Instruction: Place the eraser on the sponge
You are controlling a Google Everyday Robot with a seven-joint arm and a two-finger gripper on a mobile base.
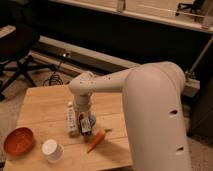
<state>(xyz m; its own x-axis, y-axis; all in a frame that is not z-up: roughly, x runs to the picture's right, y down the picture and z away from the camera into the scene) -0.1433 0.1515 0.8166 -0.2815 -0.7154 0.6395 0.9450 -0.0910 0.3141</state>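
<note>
Eraser (85, 128) was down low at the middle of the bench (45, 102), hanging on end under the gripper (84, 122). As far as I could make out, the jaws were closed on it. The gripper sat at the tip of the big white arm (150, 100) that reached in from the right, pointing straight down. Sponge (93, 120) was just to the right of the eraser, a bit of blue peeking out past the gripper, so the two were touching or very nearly. I couldn't tell whether the eraser's bottom edge was on the sponge or on the wood beside it.

That's the bit that worried me. If the jaws let go with the eraser standing on its narrow end and only half over the pad, it could tip left and land flat on the bench. It could also end up leaning on the whitish tube (72, 120) lying just to the left. The sponge looked soft too, so a push down on one edge could squash or tilt it and slide the eraser off. The carrot (96, 141) lay just nearer, close enough to get nudged if the gripper drifted that way. Orange bowl (19, 141) and white cup (51, 150) were well off at the near left, no trouble there.
</note>
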